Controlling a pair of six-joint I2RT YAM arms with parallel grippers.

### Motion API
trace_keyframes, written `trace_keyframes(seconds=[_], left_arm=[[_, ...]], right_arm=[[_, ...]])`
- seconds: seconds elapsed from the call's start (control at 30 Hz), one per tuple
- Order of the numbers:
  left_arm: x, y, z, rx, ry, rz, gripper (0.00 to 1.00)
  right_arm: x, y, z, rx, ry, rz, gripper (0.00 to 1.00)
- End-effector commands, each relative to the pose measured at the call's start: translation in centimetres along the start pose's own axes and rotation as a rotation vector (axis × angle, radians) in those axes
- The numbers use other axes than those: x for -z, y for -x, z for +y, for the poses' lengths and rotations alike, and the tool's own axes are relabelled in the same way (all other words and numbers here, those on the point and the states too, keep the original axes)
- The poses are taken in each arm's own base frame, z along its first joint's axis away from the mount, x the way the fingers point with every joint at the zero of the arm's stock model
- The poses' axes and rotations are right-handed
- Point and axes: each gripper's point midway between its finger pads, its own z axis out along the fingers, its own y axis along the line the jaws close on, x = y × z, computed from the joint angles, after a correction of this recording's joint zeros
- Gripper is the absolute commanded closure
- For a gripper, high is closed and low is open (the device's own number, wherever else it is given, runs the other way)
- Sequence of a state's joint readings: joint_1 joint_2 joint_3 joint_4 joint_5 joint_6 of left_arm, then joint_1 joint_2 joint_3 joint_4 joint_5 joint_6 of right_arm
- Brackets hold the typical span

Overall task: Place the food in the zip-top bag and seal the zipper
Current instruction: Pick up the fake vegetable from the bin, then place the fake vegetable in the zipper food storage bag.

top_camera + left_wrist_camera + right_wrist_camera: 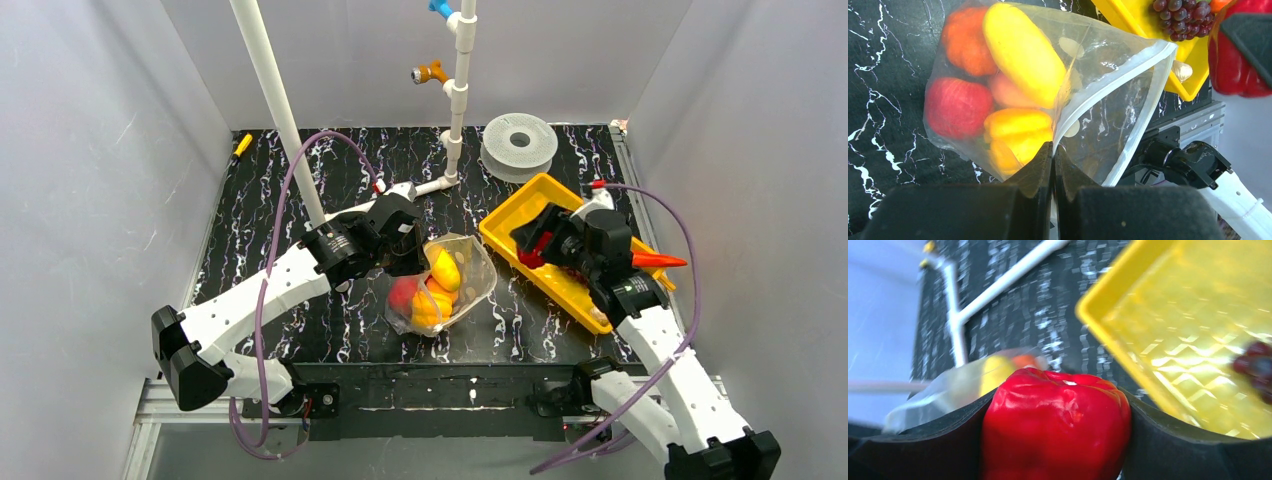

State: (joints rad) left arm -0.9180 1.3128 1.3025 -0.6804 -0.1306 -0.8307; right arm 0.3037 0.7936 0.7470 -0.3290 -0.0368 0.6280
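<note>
While the mouth of the zip-top bag (468, 268) gapes and no part of it is yet sealed, the packing is judged to be a little past half done. Nearest the arm bases, at the middle of the table (250, 220), the bag lies on its side with its opening turned toward 3 o'clock. The left gripper (1053, 148) stands at the bag's 9 o'clock side, its fingers pressed together on the mouth edge where the whitish zipper (1113, 80) runs down between them, so that the opening is held up. Inside the bag several pieces of food (1023, 55) lie packed against one another: yellow, orange, red and peach-coloured. At about 3 o'clock from the bag, just beside it, the right gripper (538, 243) hangs over the yellow tray (520, 205), its fingers set wide and clamped on either flank of the red pepper (1055, 425); this piece is lifted but not yet in the bag. Farther along the tray the grapes (1180, 17) wait on its floor, and an orange pointed piece (660, 260) lies at the tray's 3 o'clock edge. Left to do, by this reading: four pieces to load, then the zipper to press closed. Farthest off, at 12 o'clock, stand a grey spool (518, 145) and a white pipe frame (458, 110), neither part of the work.
</note>
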Motion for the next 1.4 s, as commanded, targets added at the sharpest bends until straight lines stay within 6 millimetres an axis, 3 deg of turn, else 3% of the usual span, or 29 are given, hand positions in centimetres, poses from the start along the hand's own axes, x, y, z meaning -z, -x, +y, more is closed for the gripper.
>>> trace_keyframes(seconds=[0.0,0.13,0.27,0.53,0.67,0.77,0.8,1.17,1.37], left_arm=[[1.4,1.4,-0.5,0.012,-0.022,-0.052,1.0],[1.6,1.5,-0.4,0.015,-0.022,-0.061,1.0],[1.8,1.6,-0.4,0.019,-0.026,-0.065,1.0],[2.6,1.8,-0.6,0.036,-0.046,-0.079,1.0],[3.0,2.0,-1.1,0.042,-0.066,-0.085,1.0],[3.1,2.1,-1.0,0.041,-0.065,-0.089,1.0],[3.1,2.1,-1.1,0.041,-0.065,-0.089,1.0],[2.9,1.9,-0.8,0.04,-0.058,-0.082,1.0],[2.8,1.6,-0.3,0.039,-0.044,-0.082,1.0]], right_arm=[[2.0,0.8,8.7,0.163,0.36,-0.02,0.74],[2.9,-1.7,12.5,0.269,0.491,0.041,0.67],[2.7,-3.6,14.5,0.358,0.507,0.083,0.64],[0.0,-7.3,14.8,0.486,0.399,0.145,0.45],[-0.8,-8.4,15.3,0.506,0.379,0.188,0.24],[-0.5,-8.2,15.9,0.528,0.371,0.168,0.04],[-0.4,-8.1,16.0,0.533,0.367,0.163,0.02],[1.5,-4.5,15.9,0.519,0.318,0.061,0.02],[3.0,-1.5,14.2,0.499,0.232,-0.052,0.02]])
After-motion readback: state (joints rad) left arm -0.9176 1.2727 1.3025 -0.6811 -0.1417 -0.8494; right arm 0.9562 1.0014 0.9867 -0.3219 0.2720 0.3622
